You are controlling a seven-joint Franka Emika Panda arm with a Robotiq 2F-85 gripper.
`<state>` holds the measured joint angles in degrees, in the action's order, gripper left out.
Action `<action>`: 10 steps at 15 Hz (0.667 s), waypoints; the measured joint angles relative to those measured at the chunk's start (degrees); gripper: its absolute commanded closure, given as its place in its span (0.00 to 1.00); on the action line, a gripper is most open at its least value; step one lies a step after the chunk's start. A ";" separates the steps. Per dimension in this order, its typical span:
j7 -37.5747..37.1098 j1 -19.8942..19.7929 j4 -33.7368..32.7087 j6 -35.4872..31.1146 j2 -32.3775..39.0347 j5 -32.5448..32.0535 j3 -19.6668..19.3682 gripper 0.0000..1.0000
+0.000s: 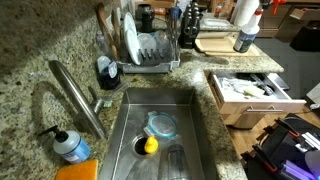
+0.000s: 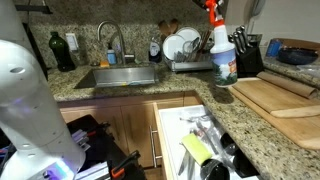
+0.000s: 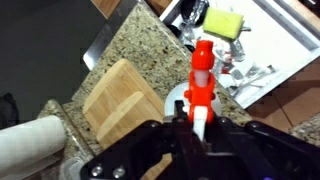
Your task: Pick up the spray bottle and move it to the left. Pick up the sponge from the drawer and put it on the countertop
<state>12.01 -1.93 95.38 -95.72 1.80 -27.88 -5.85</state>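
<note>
The spray bottle [image 2: 224,58], whitish with a red-orange trigger head, hangs from my gripper above the counter in both exterior views [image 1: 244,38]. In the wrist view my gripper [image 3: 200,120] is shut on its red trigger head [image 3: 202,70]. Its base is off the granite countertop [image 2: 250,128]. In an exterior view my gripper [image 1: 250,10] holds it at the top edge. The yellow-green sponge [image 2: 195,148] lies among utensils in the open wooden drawer [image 2: 172,118], also in the wrist view [image 3: 226,22].
A wooden cutting board [image 2: 275,97] with a smaller board on it lies on the counter, and a knife block [image 2: 246,55] stands behind it. A dish rack [image 1: 150,50] and the sink [image 1: 190,125], holding a yellow rubber duck [image 1: 150,145], sit further along. A blue soap bottle [image 1: 70,147] stands near the faucet.
</note>
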 measured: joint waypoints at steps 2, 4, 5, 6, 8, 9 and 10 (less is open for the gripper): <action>4.61 -0.71 -4.76 0.59 5.56 6.69 -0.05 0.95; 5.15 -0.70 -10.35 2.27 11.38 9.19 0.35 0.95; 4.53 -0.66 -13.26 3.39 14.00 9.67 0.64 0.95; 4.03 -0.66 -16.24 4.48 16.46 10.36 0.86 0.95; 3.48 -0.64 -21.66 6.02 20.43 11.50 1.26 0.95; 3.47 -0.63 -24.16 6.49 22.11 12.19 1.54 0.95; 3.47 -0.63 -26.29 6.83 23.50 12.91 1.81 0.95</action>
<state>15.48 -2.56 69.09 -88.89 25.30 -14.97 -4.04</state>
